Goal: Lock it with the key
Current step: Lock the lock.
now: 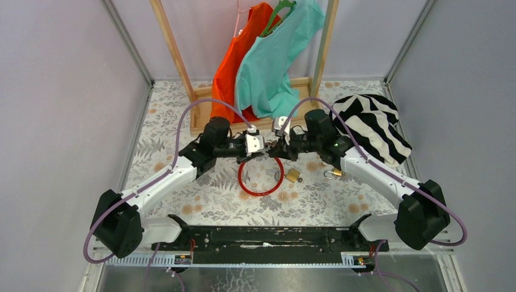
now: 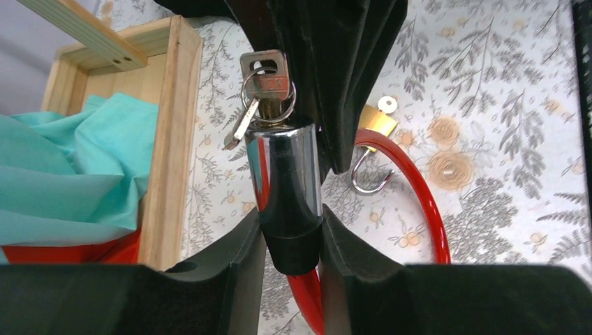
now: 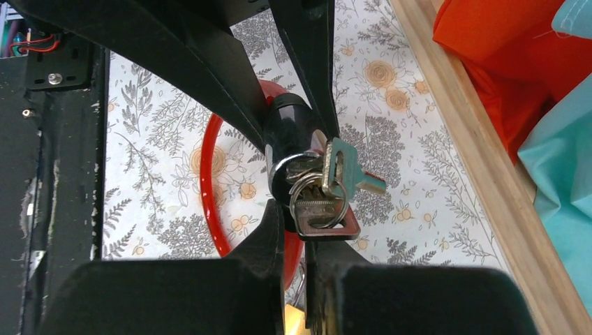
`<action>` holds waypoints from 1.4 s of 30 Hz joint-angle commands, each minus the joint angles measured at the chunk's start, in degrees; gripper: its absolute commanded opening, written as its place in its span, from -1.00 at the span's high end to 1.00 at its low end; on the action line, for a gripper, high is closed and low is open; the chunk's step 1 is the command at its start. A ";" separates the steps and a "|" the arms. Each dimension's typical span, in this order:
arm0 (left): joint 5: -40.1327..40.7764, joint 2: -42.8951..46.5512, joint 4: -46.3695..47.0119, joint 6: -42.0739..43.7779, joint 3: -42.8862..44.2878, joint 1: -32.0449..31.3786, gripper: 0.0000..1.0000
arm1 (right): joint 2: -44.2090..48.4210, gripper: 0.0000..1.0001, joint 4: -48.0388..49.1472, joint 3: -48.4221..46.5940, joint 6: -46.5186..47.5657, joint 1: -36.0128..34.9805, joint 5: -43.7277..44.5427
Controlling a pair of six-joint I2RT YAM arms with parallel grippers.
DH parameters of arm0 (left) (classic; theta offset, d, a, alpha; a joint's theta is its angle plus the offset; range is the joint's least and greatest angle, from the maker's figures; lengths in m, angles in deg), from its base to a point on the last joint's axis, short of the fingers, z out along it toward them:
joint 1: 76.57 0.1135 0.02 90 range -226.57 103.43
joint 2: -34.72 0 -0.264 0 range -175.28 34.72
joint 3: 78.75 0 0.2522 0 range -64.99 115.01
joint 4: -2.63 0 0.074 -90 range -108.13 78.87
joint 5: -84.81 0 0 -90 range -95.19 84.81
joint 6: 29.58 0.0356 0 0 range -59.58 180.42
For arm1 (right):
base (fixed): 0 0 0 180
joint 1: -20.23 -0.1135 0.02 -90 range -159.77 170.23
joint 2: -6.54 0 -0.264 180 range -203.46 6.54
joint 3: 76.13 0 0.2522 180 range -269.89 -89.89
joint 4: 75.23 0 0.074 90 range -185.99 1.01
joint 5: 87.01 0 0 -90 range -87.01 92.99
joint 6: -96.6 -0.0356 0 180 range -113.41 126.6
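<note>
While reaching in from both sides with elbows raised, meet tip to tip over the far side of the red loop [image 1: 260,194]. Points the left gripper [image 2: 292,223] to the right and the right gripper [image 3: 299,230] to the left, both lying almost flat. Squeezes the lock [image 2: 286,167] tight between the left gripper's two black fingers [image 2: 234,258], low down on its dark end. Holds that lock at the far side of the loop, where the red cord runs into it. Has the key [image 2: 264,82] pushed into the lock's end, with a thin ring [image 2: 245,89] and a spare key [image 2: 237,129] hanging from it. Sets the right gripper's fingers [image 3: 265,241] close together right at the key; cannot tell whether pinching it or only near it.

Looks shiny, round and silver on the lock's barrel, dull black on its cap. Looks smooth and round on the loop, flat and grey on the keys.

Shows a small gold padlock [image 1: 293,176] just right of the loop, and a second padlock [image 1: 333,174] further right, by the right arm. Shows a wooden frame [image 1: 175,52] just behind the loop, with an orange shirt [image 1: 234,61] and a green shirt [image 1: 274,67] hanging in it. Shows a striped cloth [image 1: 374,128] heaped well off to the loop's right. Shows flowery table cover [image 1: 213,198] on the near side of the loop, all the way to the black bar [image 1: 261,237] between the arm bases. Has grey walls well apart from the loop on both sides.
</note>
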 commanded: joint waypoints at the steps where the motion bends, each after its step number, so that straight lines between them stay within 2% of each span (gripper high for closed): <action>1: -4.18 1.45 -5.51 7.36 0.18 -1.99 1.00 | 2.73 1.00 17.52 1.04 2.03 -0.23 1.54; 8: -5.32 4.00 -12.26 12.72 1.13 -2.57 1.00 | 5.05 0.99 18.15 4.17 5.06 -1.42 1.72; 17: -7.49 6.14 -13.13 13.30 -0.17 -3.35 1.00 | 8.56 0.97 16.18 7.28 9.02 -1.64 -0.62; 28: -10.72 6.28 -13.24 7.66 -4.29 -4.76 1.00 | 10.25 0.91 10.92 9.77 8.21 -1.82 -6.73; 35: -11.21 6.40 -11.16 3.21 -5.39 -4.78 1.00 | 11.20 0.70 13.23 11.54 5.74 -1.82 -6.64; 42: -9.56 7.28 -8.76 2.62 -6.79 -4.23 1.00 | 12.28 0.38 10.99 11.02 3.78 -1.53 -3.93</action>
